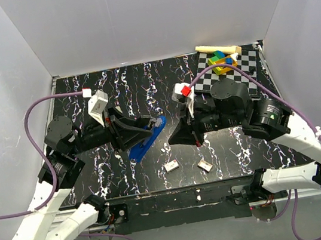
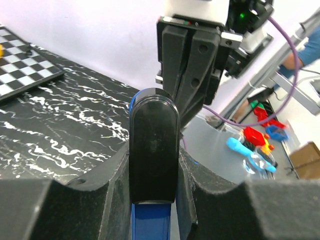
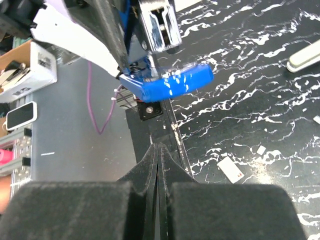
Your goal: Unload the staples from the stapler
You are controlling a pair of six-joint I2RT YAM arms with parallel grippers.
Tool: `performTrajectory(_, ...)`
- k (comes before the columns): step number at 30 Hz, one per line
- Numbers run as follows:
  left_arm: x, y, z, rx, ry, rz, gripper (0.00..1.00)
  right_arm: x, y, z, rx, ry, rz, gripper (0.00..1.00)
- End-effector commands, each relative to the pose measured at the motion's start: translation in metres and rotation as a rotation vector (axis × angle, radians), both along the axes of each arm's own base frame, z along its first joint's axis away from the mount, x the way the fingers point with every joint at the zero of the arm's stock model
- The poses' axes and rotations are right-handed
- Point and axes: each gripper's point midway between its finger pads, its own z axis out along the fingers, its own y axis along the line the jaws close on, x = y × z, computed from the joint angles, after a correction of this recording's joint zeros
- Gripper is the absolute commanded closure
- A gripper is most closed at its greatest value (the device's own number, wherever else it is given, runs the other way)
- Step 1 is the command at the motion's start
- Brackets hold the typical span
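Left of centre, left gripper [image 1: 137, 134] clamps stapler [image 1: 145, 145] between narrow-set fingers. Stapler's long axis runs diagonally, near-left to far-right, far end toward right arm. Right gripper [image 1: 174, 137] close beside it, fingers pressed together, holding nothing.

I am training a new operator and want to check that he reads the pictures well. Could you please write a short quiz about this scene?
1. True or false: the right end effector stands wide open.
2. What holds the stapler?
A. the left end effector
B. the right end effector
C. nothing, it lies free
3. Fill in the gap: the checkered board lies in the far ____ corner of the table.

Key: 1 false, it is shut and empty. 2 A. 3 right.
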Motion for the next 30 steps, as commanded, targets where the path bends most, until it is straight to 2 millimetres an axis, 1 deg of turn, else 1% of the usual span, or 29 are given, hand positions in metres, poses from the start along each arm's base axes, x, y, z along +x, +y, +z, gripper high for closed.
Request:
performTrajectory(1, -0.029, -0.002, 0.021, -0.045, -0.120, -0.162, 1.00, -0.022, -0.004, 0.026, 0.046, -0.051, 0.148, 0.99)
performTrajectory(8, -0.034, -0.007, 0.015, -0.040, -0.104, -0.245, 1.00, -0.030, 0.006, 0.038, 0.070, -0.053, 0.242, 0.99)
performTrajectory(14, -0.038, -0.009, 0.015, -0.049, -0.110, -0.295, 1.00, -0.028, 0.021, 0.047, 0.083, -0.063, 0.285, 0.99)
performTrajectory(18, -0.044, -0.012, 0.012, -0.044, -0.112, -0.366, 1.00, -0.022, 0.034, 0.052, 0.082, -0.070, 0.305, 0.99)
performTrajectory(19, -0.045, -0.013, 0.011, -0.040, -0.105, -0.378, 1.00, -0.022, 0.034, 0.057, 0.090, -0.079, 0.312, 0.99)
performTrajectory(21, -0.046, -0.014, 0.006, -0.031, -0.099, -0.399, 1.00, -0.019, 0.044, 0.060, 0.086, -0.077, 0.328, 0.99)
performTrajectory(25, -0.050, -0.018, -0.005, -0.009, -0.073, -0.455, 1.00, -0.017, 0.055, 0.072, 0.090, -0.084, 0.368, 0.99)
performTrajectory(30, -0.057, -0.023, -0.015, 0.010, -0.047, -0.523, 1.00, -0.017, 0.065, 0.079, 0.085, -0.083, 0.416, 0.99)
